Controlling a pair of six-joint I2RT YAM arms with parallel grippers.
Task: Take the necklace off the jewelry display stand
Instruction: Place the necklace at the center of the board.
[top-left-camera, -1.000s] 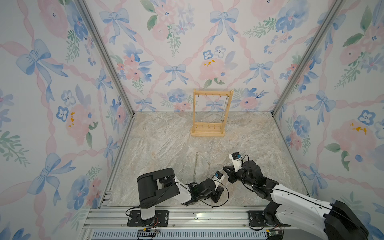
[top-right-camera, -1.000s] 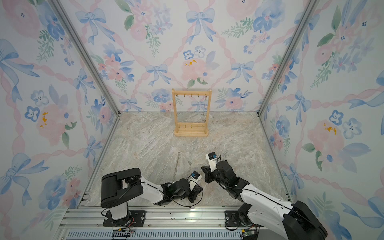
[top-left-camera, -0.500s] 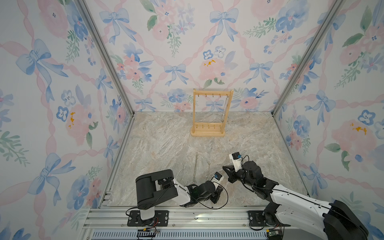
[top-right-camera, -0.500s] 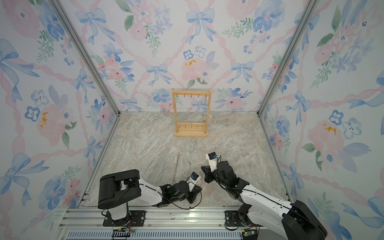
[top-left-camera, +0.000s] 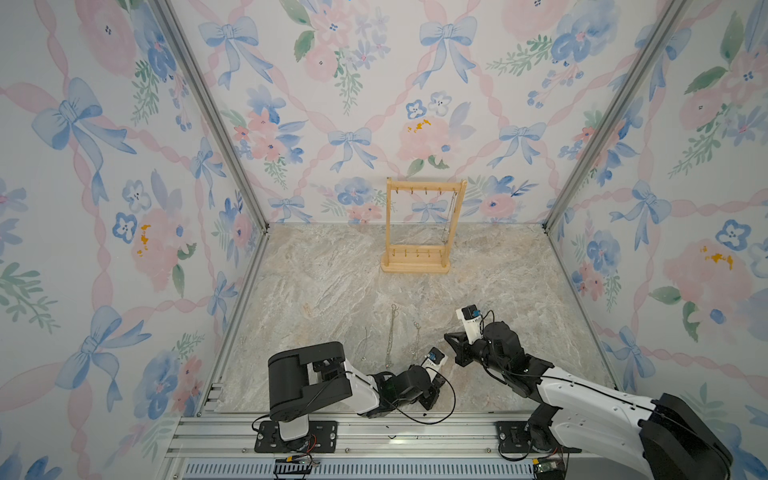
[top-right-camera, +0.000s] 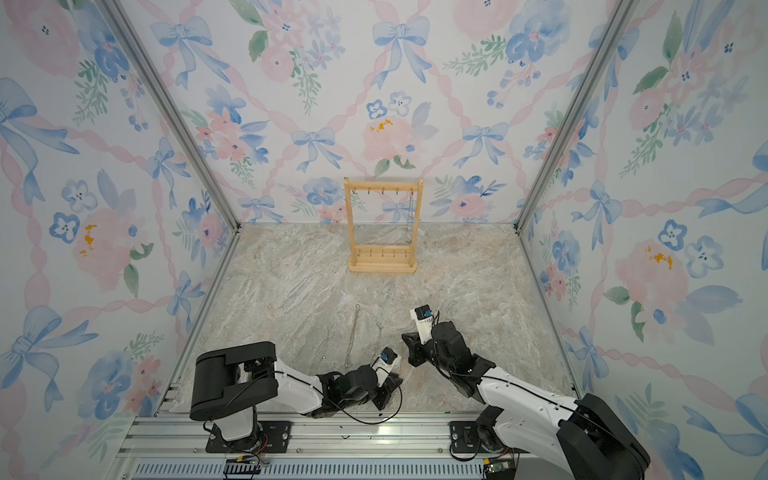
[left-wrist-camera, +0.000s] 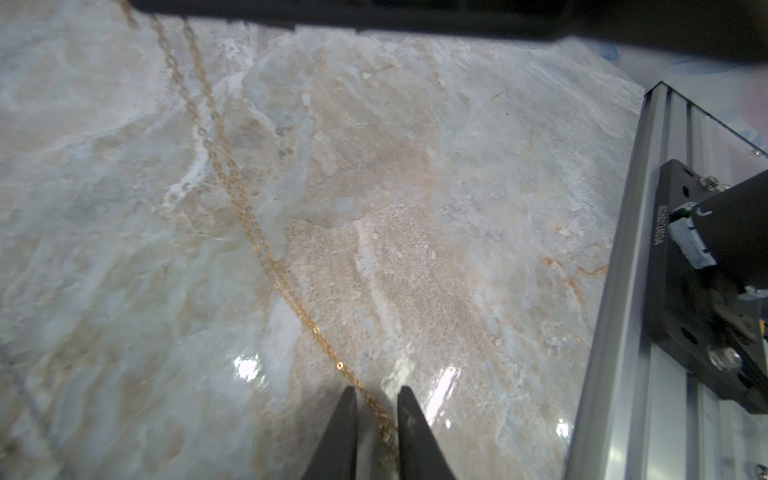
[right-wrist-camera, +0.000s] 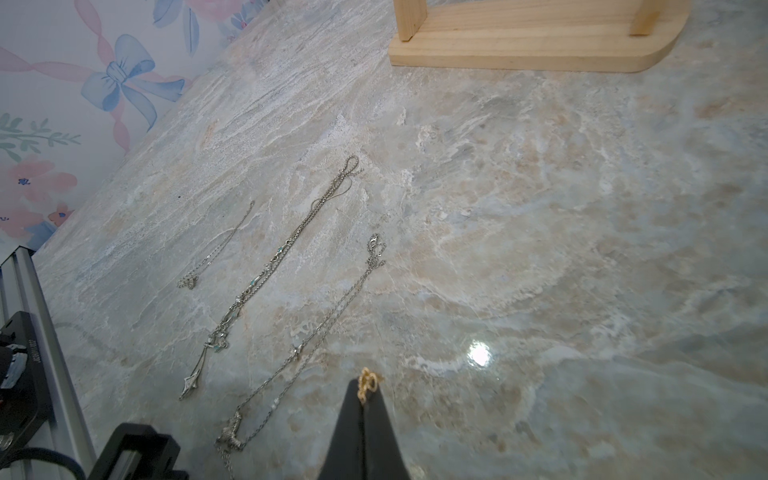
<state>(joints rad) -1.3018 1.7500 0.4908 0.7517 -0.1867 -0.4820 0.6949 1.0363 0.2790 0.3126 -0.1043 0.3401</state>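
- Stand (top-left-camera: 390, 224) is upright at the back of the worktop (top-left-camera: 332, 282), close to the rear wall. It shows in both top views (top-right-camera: 352, 224).
- One thin necklace (top-left-camera: 451, 220) hangs from the top bar, just inside the stand's right upright, reaching down to the low rail. The other top hooks look bare.
- Three silver necklaces (right-wrist-camera: 266, 270) lie stretched out side by side on the worktop, well in front of the stand and apart from each other.
- Right end effector (right-wrist-camera: 365, 395) is well in front of the stand. Its jaws are pressed together, pinching the clasp end of a gold chain (right-wrist-camera: 368, 380).
- Left end effector (left-wrist-camera: 376, 409) is farther from the stand, near the front rail. Its jaws are spread by a narrow gap.
- In the left wrist view the gold chain (left-wrist-camera: 266, 257) runs as a doubled strand into that gap. Cannot tell if either pad touches it.
- Cannot tell if the chain rests on the worktop or hangs just above it.
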